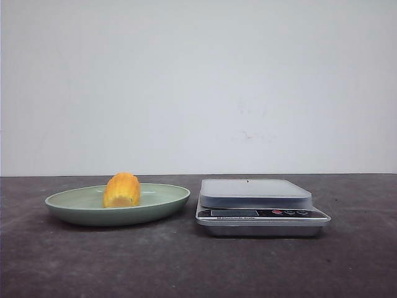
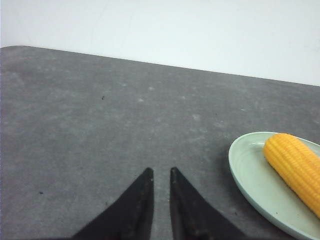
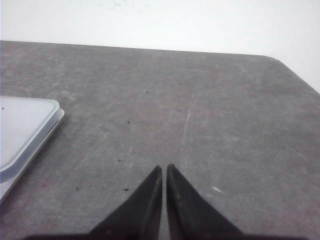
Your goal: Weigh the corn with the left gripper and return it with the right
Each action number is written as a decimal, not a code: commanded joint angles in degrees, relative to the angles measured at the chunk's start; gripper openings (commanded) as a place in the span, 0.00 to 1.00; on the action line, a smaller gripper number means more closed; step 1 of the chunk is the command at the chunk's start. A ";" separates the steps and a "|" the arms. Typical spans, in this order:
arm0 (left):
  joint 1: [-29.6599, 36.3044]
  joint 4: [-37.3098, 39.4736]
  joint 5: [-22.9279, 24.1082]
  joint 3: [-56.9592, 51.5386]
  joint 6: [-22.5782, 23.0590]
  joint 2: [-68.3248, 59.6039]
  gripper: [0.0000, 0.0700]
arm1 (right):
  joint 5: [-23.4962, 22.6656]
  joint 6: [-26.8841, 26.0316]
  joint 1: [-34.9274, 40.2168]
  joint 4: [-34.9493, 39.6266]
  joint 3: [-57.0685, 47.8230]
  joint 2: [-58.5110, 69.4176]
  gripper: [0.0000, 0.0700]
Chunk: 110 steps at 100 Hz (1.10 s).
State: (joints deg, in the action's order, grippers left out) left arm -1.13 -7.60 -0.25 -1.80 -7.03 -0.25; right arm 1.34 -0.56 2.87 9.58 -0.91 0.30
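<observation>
The corn (image 1: 122, 190) is a stubby orange-yellow cob lying on the pale green plate (image 1: 68, 202) at the left of the table. It also shows in the left wrist view (image 2: 295, 167), on the plate (image 2: 250, 175). My left gripper (image 2: 160, 171) hangs over bare table beside the plate, holding nothing, with its fingers nearly together and only a narrow gap between them. My right gripper (image 3: 164, 167) is shut and empty over bare table, beside the scale's platform (image 3: 22, 127). Neither gripper shows in the front view.
A silver kitchen scale (image 1: 259, 205) with a flat grey platform stands to the right of the plate. The dark grey table ends at a white wall behind, and its rounded far corner (image 3: 280, 62) shows in the right wrist view.
</observation>
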 commanded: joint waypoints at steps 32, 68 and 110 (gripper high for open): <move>-0.15 0.35 -0.20 1.01 0.33 0.07 0.02 | 0.20 -0.92 -0.11 -0.81 0.20 -0.07 0.01; -0.15 0.39 -0.04 1.01 0.02 0.07 0.02 | -0.79 -1.31 -0.04 -0.55 0.20 -0.07 0.01; -0.09 2.08 -0.37 1.01 -5.53 0.07 0.02 | -3.78 -8.39 -0.04 0.57 0.20 -0.07 0.01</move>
State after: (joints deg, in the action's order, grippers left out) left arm -1.13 -6.48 -0.36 -1.80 -10.70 -0.25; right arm -1.83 -5.87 2.87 10.02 -0.91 0.30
